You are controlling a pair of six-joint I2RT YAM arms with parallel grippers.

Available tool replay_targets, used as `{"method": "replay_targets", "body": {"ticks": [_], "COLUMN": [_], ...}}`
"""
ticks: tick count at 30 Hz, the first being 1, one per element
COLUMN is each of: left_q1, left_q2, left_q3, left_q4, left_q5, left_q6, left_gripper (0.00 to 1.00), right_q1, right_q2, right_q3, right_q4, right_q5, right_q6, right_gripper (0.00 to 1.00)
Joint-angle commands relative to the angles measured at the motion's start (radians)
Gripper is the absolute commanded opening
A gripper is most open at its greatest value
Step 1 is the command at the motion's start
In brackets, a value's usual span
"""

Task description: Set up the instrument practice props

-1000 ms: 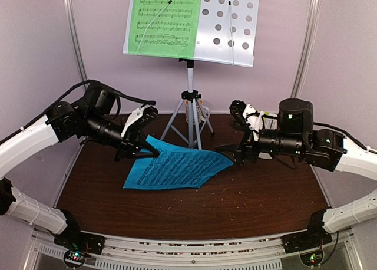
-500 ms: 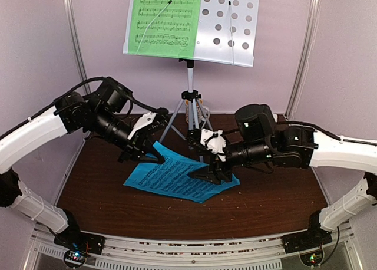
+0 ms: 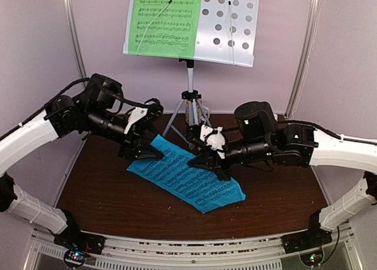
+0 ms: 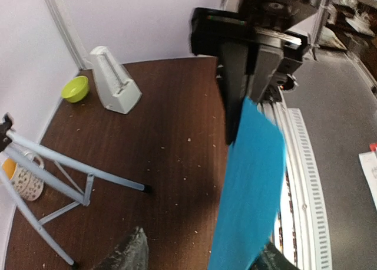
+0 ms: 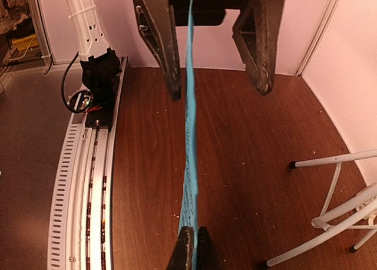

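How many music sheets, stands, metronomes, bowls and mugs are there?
Music sheets: 2, green sheet and blue sheet
Music stand: 1
Metronome: 1
Bowl: 1
Mug: 1
Total: 6

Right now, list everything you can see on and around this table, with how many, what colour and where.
music stand: one, white perforated metal on a silver tripod, back centre
green music sheet: one, green, on the stand's left half
blue music sheet: one, blue, over the table's middle
metronome: one, white, on the table near the wall
bowl: one, lime green, beside the metronome
mug: one, patterned with orange inside, by the tripod legs
table: one, dark brown wood
left claw: one, black, open around the blue sheet's edge
right claw: one, black, shut on the blue sheet
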Motion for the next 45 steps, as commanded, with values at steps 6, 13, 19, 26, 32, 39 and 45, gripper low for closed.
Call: {"method": "replay_targets", "body": {"ticks": [6,13,19,26,32,39,45], "left_q1": [0.115,0.111,0.045,0.031,0.005,-0.041,-0.041], "left_q2": [-0.262,-0.245,-0.139,-0.096,-0.049,0.010,0.055], "left_q3": [-0.289,-0.333,-0.249,-0.197,-0.119,0.008,0.110], "left_q4": [0.558,0.766,0.873,0.993,1.016,0.992,0.977], "left_q5": [-0.095,-0.021,-0.017,-0.069,0.074,0.135,0.073], "left_q6": [-0.264,-0.325,-0.332,-0.357,-0.391,-0.378,-0.383], "left_gripper": [0.71,0.81,0.78,0.78,0.74,0.49,0.13], "right_q1": [-0.144,-0.291,-0.353,-0.389,-0.408,-0.426,-0.441], "right_q2": [-0.251,-0.344,-0.343,-0.350,-0.334,-0.272,-0.213], "right_q3": [-0.159,-0.219,-0.223,-0.221,-0.190,-0.129,-0.056], "right_q4": [0.302,0.571,0.789,0.924,0.968,1.043,1.036], "right_q5": [-0.088,-0.207,-0.292,-0.345,-0.334,-0.289,-0.237], "right_q6": [0.214,0.431,0.604,0.731,0.769,0.813,0.801], "right_gripper": [0.00,0.00,0.00,0.00,0.00,0.00,0.00]}}
